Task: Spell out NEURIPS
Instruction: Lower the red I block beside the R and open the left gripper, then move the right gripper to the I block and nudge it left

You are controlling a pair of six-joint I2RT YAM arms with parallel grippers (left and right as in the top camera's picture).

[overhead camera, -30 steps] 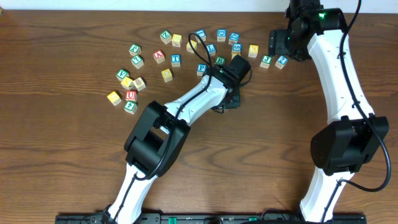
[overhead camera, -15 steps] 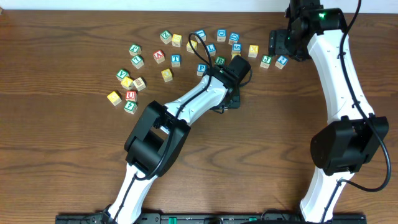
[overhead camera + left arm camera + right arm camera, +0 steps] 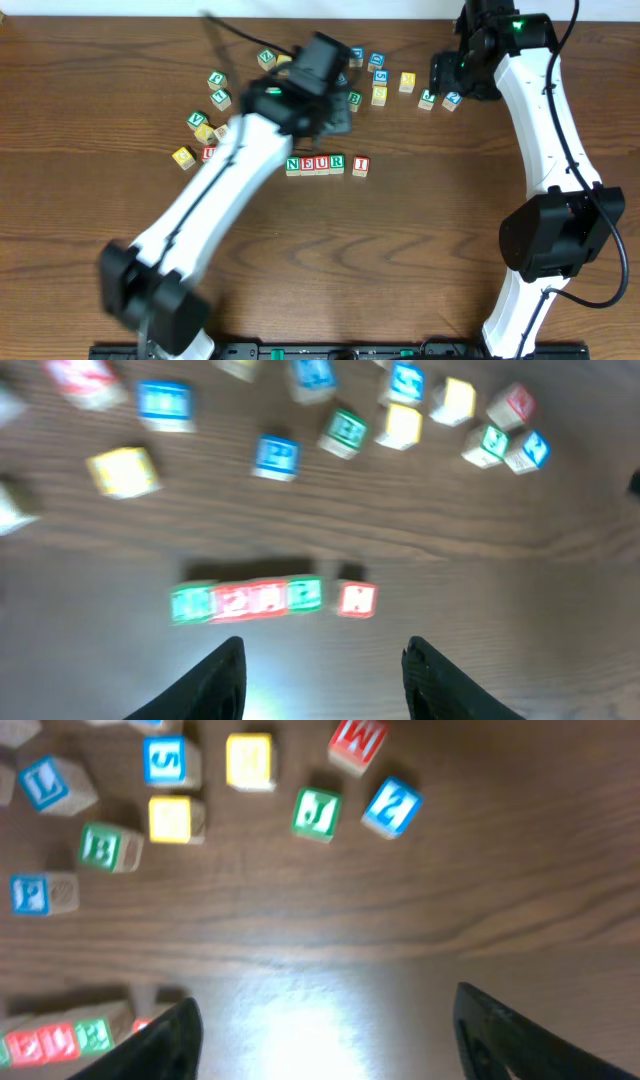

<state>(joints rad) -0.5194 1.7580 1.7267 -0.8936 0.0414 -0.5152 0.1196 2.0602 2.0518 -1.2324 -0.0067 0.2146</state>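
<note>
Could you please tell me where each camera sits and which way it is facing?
Overhead: fixed above the table, looking straight down on scattered letter blocks, the NEUR row, the left arm and right arm.
Left wrist: on the left arm, looking down past its open left pincer at the row; picture blurred.
Right wrist: on the right arm, looking down past its open right pincer at loose letter blocks.
Shared: all three show the row.
</note>
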